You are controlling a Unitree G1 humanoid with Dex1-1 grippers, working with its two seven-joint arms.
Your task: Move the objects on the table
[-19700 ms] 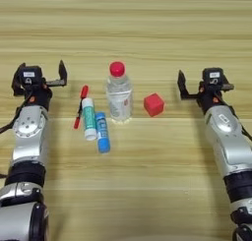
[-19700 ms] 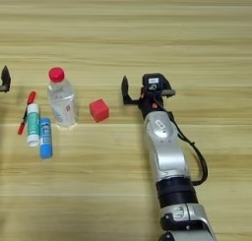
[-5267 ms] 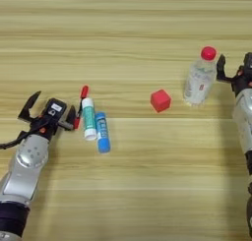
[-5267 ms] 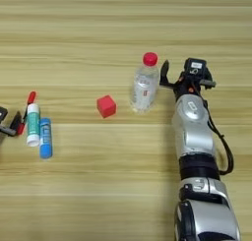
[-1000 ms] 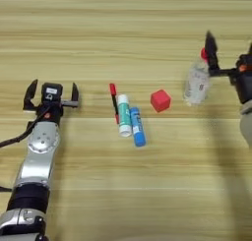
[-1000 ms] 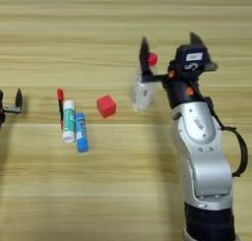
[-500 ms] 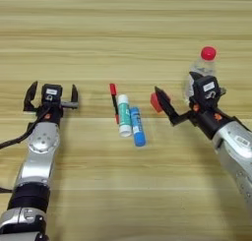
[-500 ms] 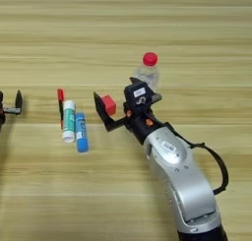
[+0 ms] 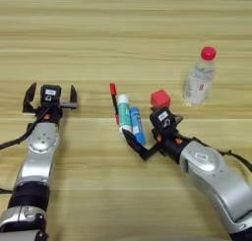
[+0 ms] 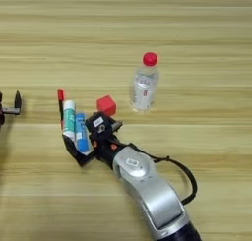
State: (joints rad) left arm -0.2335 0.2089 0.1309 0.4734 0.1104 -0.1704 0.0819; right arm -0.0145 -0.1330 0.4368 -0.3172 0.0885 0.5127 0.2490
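My right gripper [image 9: 153, 135] is open, low over the table just in front of the small red cube [image 9: 160, 98]. One finger [image 9: 134, 142] lies against the near end of the blue glue-stick tube [image 9: 137, 126]; whether it touches I cannot tell. The white tube with green label [image 9: 125, 115] lies next to the blue one, and the thin red pen [image 9: 114, 103] is on its left. The clear bottle with red cap [image 9: 199, 77] stands upright at the right, free of any gripper. My left gripper [image 9: 50, 95] rests open on the table at the left, holding nothing.
The wooden table [image 9: 123, 33] stretches bare behind the objects. My right forearm [image 9: 211, 173] crosses the near right part of the table. The left arm [image 9: 37, 156] lies along the near left side.
My right gripper has swung left and nearer, from beside the red cube to the near end of the blue tube. The bottle, tubes and pen have moved to the right.
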